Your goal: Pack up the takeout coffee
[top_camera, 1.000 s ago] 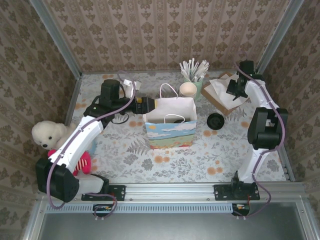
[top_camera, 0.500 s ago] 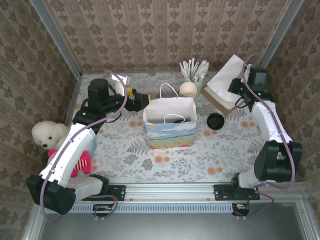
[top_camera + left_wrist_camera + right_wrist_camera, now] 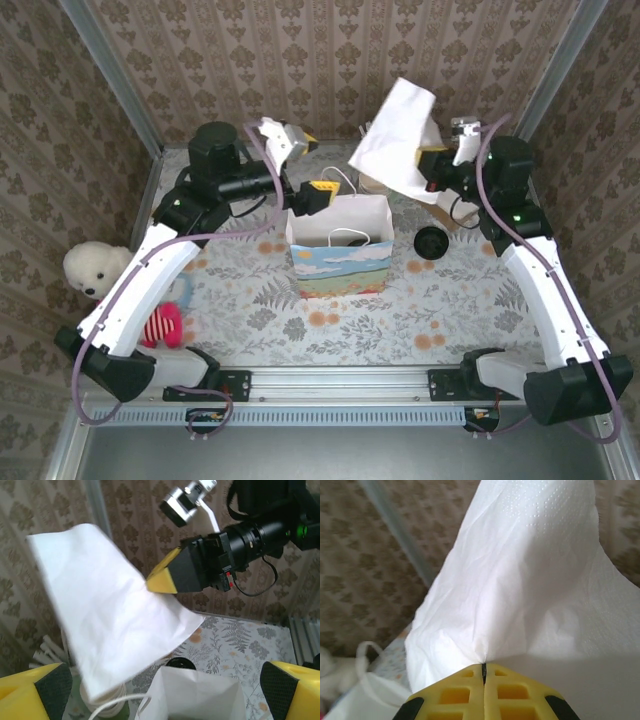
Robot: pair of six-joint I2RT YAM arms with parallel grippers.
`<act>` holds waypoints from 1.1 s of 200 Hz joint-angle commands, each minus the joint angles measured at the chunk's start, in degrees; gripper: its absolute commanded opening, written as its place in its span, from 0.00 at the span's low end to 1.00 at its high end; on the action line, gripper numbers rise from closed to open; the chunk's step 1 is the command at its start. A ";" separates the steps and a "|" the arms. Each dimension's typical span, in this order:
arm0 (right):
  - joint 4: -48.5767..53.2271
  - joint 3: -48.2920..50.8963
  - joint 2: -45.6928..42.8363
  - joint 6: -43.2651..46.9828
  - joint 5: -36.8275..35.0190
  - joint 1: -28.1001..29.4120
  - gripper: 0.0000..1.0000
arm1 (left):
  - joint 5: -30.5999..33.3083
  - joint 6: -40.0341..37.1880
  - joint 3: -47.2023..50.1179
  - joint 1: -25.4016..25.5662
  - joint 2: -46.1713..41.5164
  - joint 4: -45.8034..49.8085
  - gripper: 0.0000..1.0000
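The limp napkin [image 3: 400,135], pinched tight in the right gripper [image 3: 428,158], may snag the bag [image 3: 340,268] rim beside the wide-spread left gripper [image 3: 308,165].

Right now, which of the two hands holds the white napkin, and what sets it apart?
The right hand: its fingers are pinched shut on the napkin's edge. The left hand is spread wide and empty, by the bag.

Napkin [image 3: 398,138] now aloft in right jaws
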State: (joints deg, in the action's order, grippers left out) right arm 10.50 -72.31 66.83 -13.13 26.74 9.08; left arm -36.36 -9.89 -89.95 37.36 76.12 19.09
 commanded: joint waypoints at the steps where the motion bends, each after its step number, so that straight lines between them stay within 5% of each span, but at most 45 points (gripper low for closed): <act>1: 0.37 -3.82 -0.83 2.53 4.53 3.74 0.00 | 4.42 -8.16 -3.65 1.06 2.28 3.60 1.00; 57: 2.36 -7.34 -0.08 5.21 8.26 11.70 0.00 | 2.84 -15.34 -12.71 0.25 8.65 8.57 1.00; 103: -1.36 -9.64 2.79 0.63 8.61 16.17 0.00 | -14.09 -16.51 -14.32 0.25 10.72 11.30 1.00; 148: -3.47 -12.14 5.43 -2.60 12.00 19.35 0.00 | -13.83 -17.65 -12.89 0.13 10.90 11.34 0.98; 171: -5.72 -11.25 5.76 -4.18 11.75 20.40 0.00 | -14.36 -16.83 -12.33 0.16 10.99 10.40 0.85; 220: -6.24 -12.36 5.08 -7.27 11.74 20.38 0.00 | -12.04 -14.18 -5.47 -2.03 6.90 6.77 0.38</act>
State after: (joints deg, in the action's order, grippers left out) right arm 6.55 -82.67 72.55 -18.04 36.86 29.15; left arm -48.23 -25.39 -99.50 36.88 86.32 27.94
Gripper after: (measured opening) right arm 0.050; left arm 0.443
